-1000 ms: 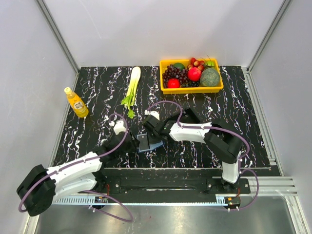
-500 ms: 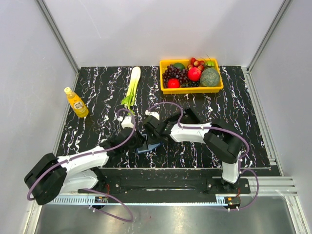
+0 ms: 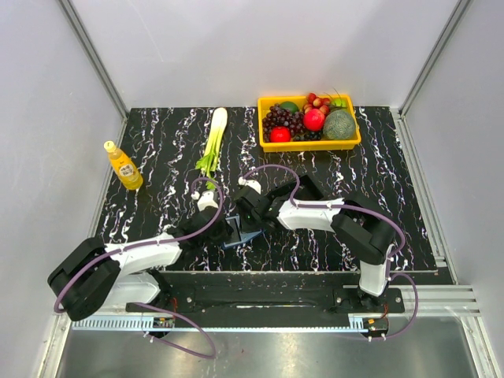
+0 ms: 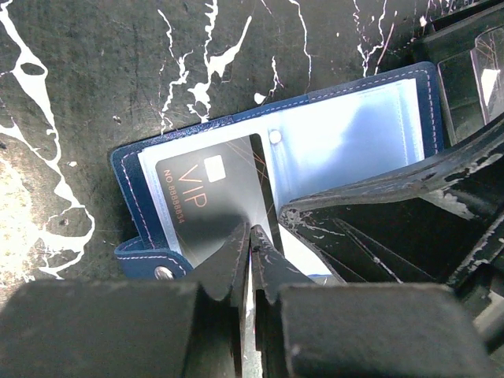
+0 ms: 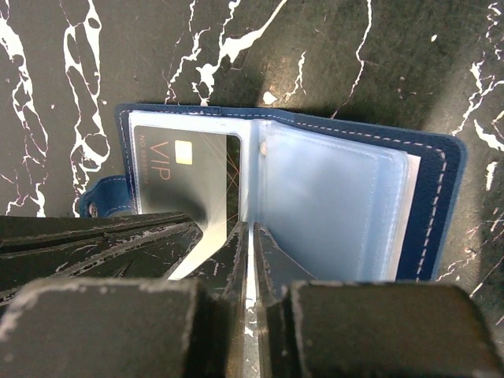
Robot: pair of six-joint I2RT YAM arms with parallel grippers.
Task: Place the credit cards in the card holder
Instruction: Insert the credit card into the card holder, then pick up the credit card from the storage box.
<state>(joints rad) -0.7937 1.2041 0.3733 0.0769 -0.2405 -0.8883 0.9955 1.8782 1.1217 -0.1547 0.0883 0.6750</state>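
Observation:
The navy card holder lies open on the marble table near the front edge, its pale blue sleeves up. A dark VIP credit card sits in its left sleeve. My left gripper is shut, its tips touching the card's near edge with nothing between them. From the right, my right gripper is shut on a clear sleeve page of the card holder, which lies flat beside the fold. The two grippers' fingers nearly meet over the holder.
A yellow basket of fruit stands at the back right. A green stalk vegetable lies at the back centre. An orange bottle stands at the left. The table's front edge runs just in front of the holder.
My left arm has reached right and forward to the card holder, and its jaws have closed. The right gripper has stayed on the sleeve page.

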